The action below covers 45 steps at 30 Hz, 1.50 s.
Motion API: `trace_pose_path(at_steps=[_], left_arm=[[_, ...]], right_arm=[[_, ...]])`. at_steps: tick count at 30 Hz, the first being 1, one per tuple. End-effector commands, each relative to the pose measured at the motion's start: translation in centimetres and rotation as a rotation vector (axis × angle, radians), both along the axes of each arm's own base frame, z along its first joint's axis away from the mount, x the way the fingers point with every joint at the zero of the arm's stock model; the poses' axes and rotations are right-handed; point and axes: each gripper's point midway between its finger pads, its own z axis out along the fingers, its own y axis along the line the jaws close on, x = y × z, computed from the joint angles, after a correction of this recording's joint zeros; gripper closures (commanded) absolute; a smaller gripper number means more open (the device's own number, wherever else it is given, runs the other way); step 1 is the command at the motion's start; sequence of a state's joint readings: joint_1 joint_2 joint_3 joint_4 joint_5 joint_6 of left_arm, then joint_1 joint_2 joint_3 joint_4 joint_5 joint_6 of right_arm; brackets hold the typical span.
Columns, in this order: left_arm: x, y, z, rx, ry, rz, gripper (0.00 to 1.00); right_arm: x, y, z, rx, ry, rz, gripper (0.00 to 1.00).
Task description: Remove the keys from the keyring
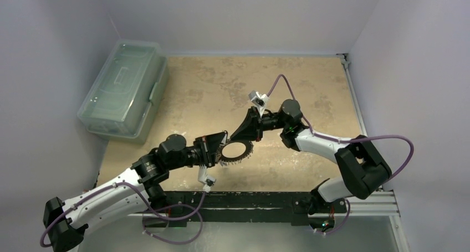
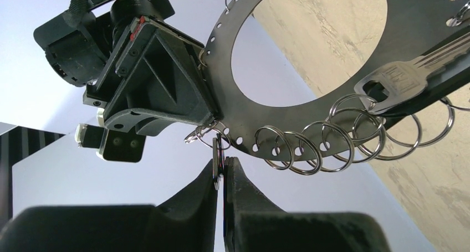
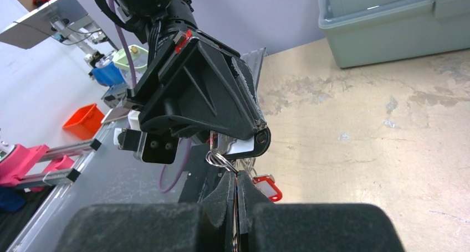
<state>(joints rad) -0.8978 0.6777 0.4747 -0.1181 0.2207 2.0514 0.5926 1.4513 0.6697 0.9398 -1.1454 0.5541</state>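
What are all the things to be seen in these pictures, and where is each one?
keyring: one, silvery flat ring, held between both grippers.
key: one, silvery, hanging from the keyring on a small ring.
red tag: one, red and white, hanging by the keyring.
box: one, clear greenish, lidded, far left on the table.
table: one, tan, below.
orange tray: one, orange, beyond the table's edge.
left gripper: one, black, shut on a key.
right gripper: one, black, shut on the keyring's rim.

Flat perforated keyring [image 2: 221, 97] held aloft, a key dangling from its edge.
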Motion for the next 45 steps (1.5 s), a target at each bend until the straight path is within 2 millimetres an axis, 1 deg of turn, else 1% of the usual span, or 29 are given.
trace_pose_path(at_steps=[1, 6, 13, 17, 25, 35, 41, 45], left_arm=[[-0.5, -0.5, 0.6, 0.308, -0.517, -0.140, 0.98], [-0.1, 0.0, 0.7, 0.305, -0.495, -0.104, 0.99], [0.1, 0.0, 2.5, 0.233, -0.423, -0.075, 1.00], [-0.1, 0.0, 3.3, 0.206, -0.364, -0.078, 1.00], [-0.5, -0.4, 4.1, 0.179, -0.277, -0.103, 1.00], [-0.7, -1.0, 6.0, 0.106, -0.170, -0.108, 1.00], [-1.6, -0.9, 5.6, 0.121, -0.058, -0.133, 1.00], [-1.4, -0.9, 5.9, 0.104, -0.028, -0.113, 1.00]], right_arm=[[-0.9, -0.5, 2.8, 0.085, -0.104, 0.034, 1.00], [-1.5, -0.8, 3.1, 0.106, -0.115, 0.053, 1.00], [-1.6, -0.9, 2.8, 0.121, -0.145, 0.048, 1.00], [-1.5, -0.8, 2.2, 0.104, -0.163, 0.045, 1.00], [-1.2, -0.4, 1.2, 0.060, -0.226, 0.034, 1.00], [-1.1, 0.4, -0.3, -0.009, -0.302, 0.047, 1.00], [-1.2, 0.7, -0.9, -0.034, -0.319, 0.056, 1.00], [-1.5, 0.7, -0.4, -0.021, -0.301, 0.078, 1.00]])
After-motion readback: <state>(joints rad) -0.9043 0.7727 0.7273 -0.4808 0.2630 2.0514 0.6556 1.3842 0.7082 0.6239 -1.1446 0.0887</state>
